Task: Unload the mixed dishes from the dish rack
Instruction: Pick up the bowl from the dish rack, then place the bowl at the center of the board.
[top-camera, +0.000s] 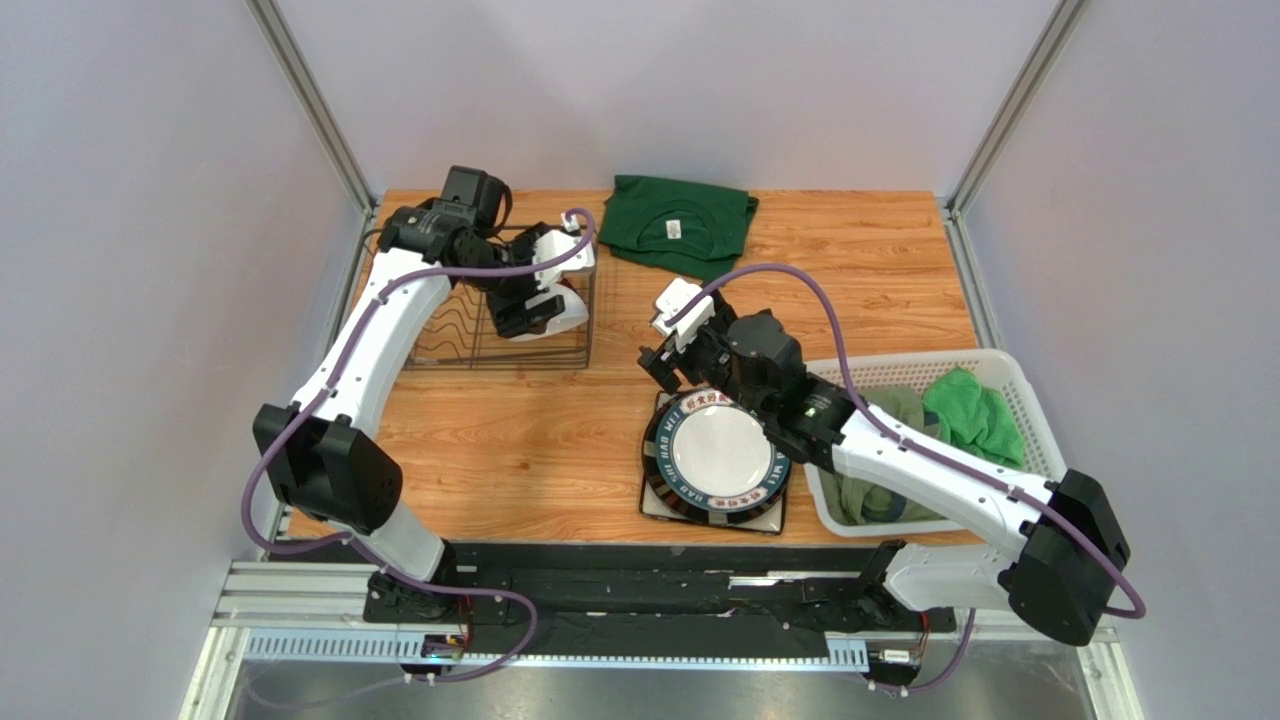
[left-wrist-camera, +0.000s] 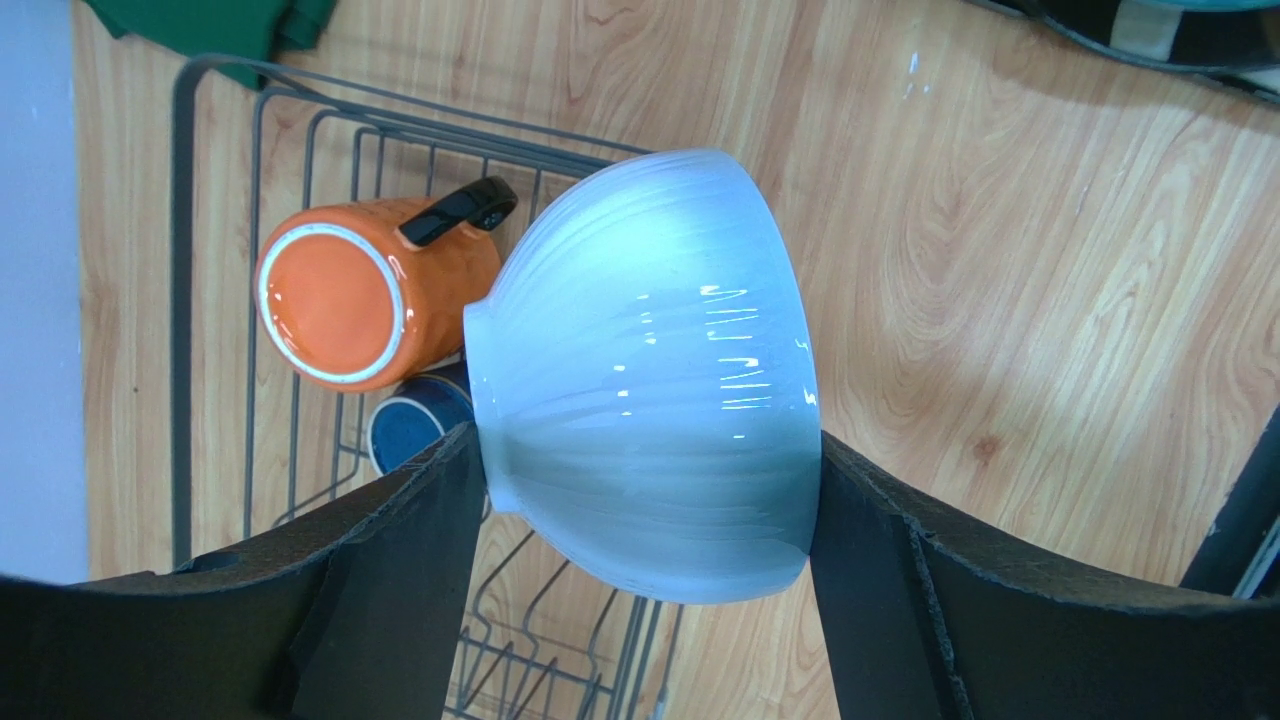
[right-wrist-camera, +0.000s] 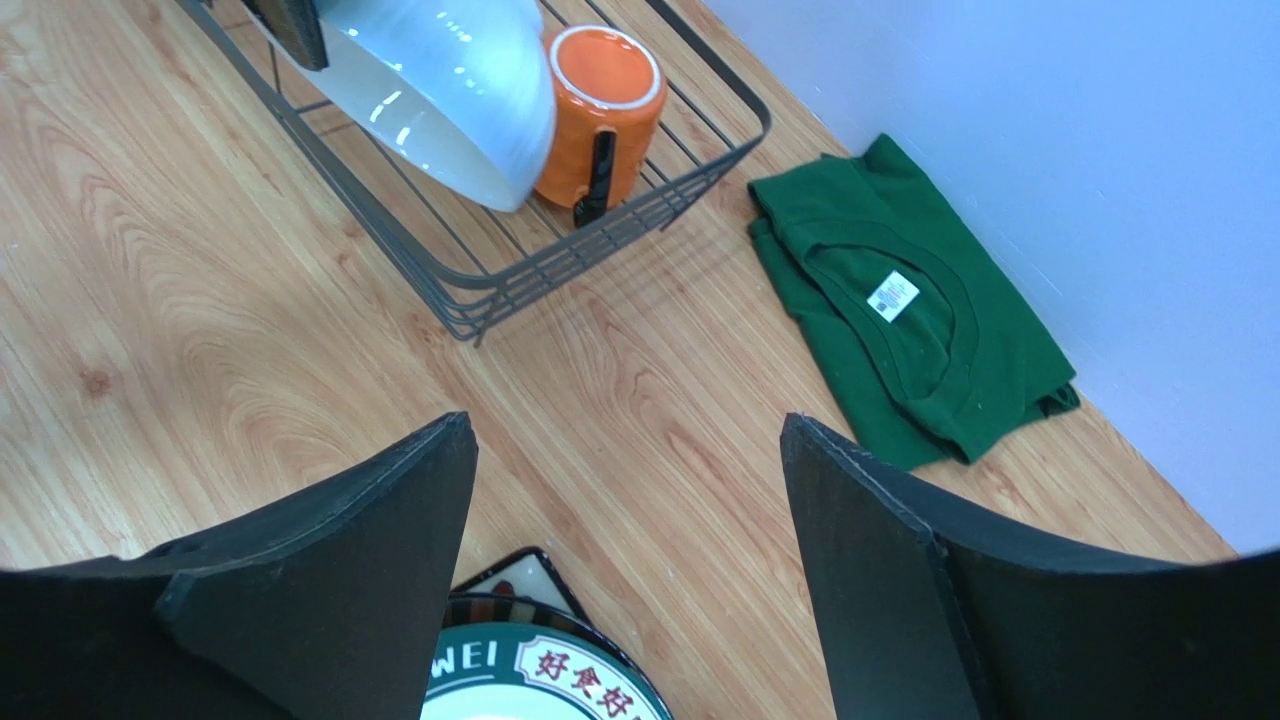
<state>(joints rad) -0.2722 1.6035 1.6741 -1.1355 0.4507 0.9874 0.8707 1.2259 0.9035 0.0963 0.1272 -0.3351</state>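
My left gripper (left-wrist-camera: 646, 450) is shut on the small white bowl (left-wrist-camera: 646, 375), which lies tilted on its side between the fingers, over the right part of the dish rack (left-wrist-camera: 181, 300). In the rack lie an orange mug (left-wrist-camera: 361, 285) and a dark blue mug (left-wrist-camera: 421, 420), partly hidden by the bowl. From above, the bowl (top-camera: 559, 312) sits at the rack's (top-camera: 451, 338) right end. My right gripper (right-wrist-camera: 624, 435) is open and empty above the table. Below it the round dark-rimmed plate (top-camera: 718, 450) rests on the square plate (right-wrist-camera: 519, 573).
A folded green shirt (top-camera: 676, 222) lies at the back of the table. A white slatted laundry basket (top-camera: 1022, 390) with green clothes stands at the right, under my right arm. Metal frame posts flank the table.
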